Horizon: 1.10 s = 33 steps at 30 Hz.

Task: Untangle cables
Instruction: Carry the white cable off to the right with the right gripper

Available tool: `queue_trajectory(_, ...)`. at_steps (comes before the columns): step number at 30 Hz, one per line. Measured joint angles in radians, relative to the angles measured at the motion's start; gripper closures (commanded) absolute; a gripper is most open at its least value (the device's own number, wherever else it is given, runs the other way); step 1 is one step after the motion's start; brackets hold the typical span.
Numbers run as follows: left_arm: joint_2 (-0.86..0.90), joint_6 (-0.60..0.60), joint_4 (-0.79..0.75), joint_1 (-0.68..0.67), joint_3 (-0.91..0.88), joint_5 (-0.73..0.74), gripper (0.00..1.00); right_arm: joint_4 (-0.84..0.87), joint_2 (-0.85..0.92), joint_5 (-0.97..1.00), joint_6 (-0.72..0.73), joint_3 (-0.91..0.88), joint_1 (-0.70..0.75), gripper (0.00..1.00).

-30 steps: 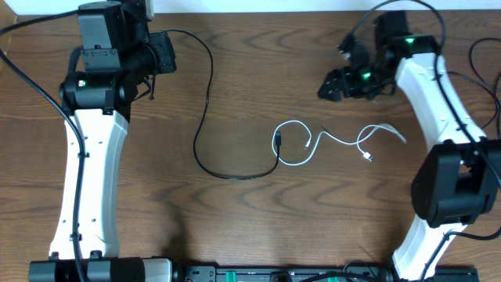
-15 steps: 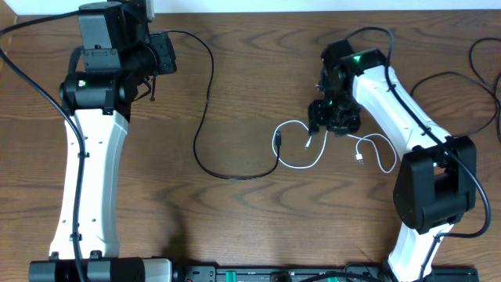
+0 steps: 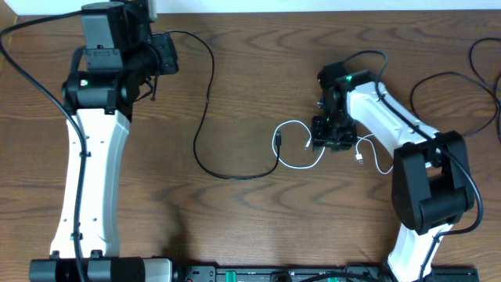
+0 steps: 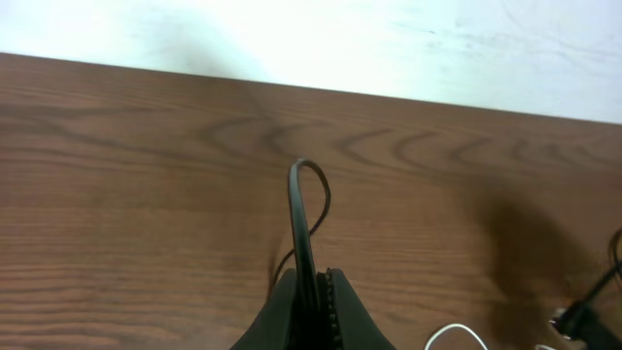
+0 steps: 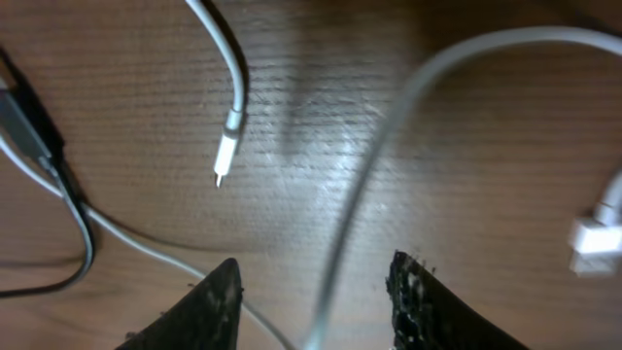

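A long black cable curves from my left gripper down across the table to a plug near the white cable. My left gripper is shut on this black cable. A short white cable lies looped at the table's middle, with a plug end and a second white plug in the right wrist view. My right gripper hangs low over the white cable, open, and a strand of the white cable runs between its fingers.
A black wire loops on the table at the far right behind my right arm. The table's far edge meets a white wall.
My right arm has come down and toward the front from just behind the white cable, and the cable's right-hand loops have shifted. My left arm has not moved.
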<state>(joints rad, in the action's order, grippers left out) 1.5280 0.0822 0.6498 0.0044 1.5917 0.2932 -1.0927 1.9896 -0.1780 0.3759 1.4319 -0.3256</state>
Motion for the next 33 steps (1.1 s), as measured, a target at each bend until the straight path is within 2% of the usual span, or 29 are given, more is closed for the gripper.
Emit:
queue_trajectory(2, 0.008, 0.0, 0.0, -0.018, 0.0, 0.001, 0.92, 0.061, 0.0, 0.0, 0.014, -0.042, -0.014, 0.99)
queue_trajectory(7, 0.036, 0.0, -0.001, -0.052, 0.0, 0.001, 0.92, 0.132, 0.001, 0.011, 0.004, -0.067, -0.017, 0.99)
queue_trajectory(10, 0.053, 0.0, -0.002, -0.067, 0.0, 0.001, 0.92, 0.08, 0.006, 0.016, -0.026, 0.009, 0.004, 0.99)
queue_trajectory(15, 0.061, 0.0, 0.0, -0.072, -0.002, 0.001, 0.93, -0.066, 0.016, 0.018, -0.106, 0.36, 0.091, 0.99)
queue_trajectory(19, 0.061, 0.0, -0.002, -0.072, -0.002, 0.001, 0.92, -0.18, 0.016, 0.021, -0.175, 0.763, 0.157, 0.99)
queue_trajectory(25, 0.061, 0.0, -0.001, -0.072, -0.002, 0.001, 0.92, -0.248, 0.011, 0.078, -0.216, 1.217, 0.167, 0.99)
queue_trajectory(29, 0.061, 0.0, 0.0, -0.072, -0.002, 0.001, 0.93, -0.232, 0.001, 0.12, -0.226, 1.372, 0.189, 0.99)
queue_trajectory(33, 0.061, 0.0, -0.001, -0.072, -0.002, 0.001, 0.92, -0.189, -0.011, 0.174, -0.229, 1.427, 0.255, 0.99)
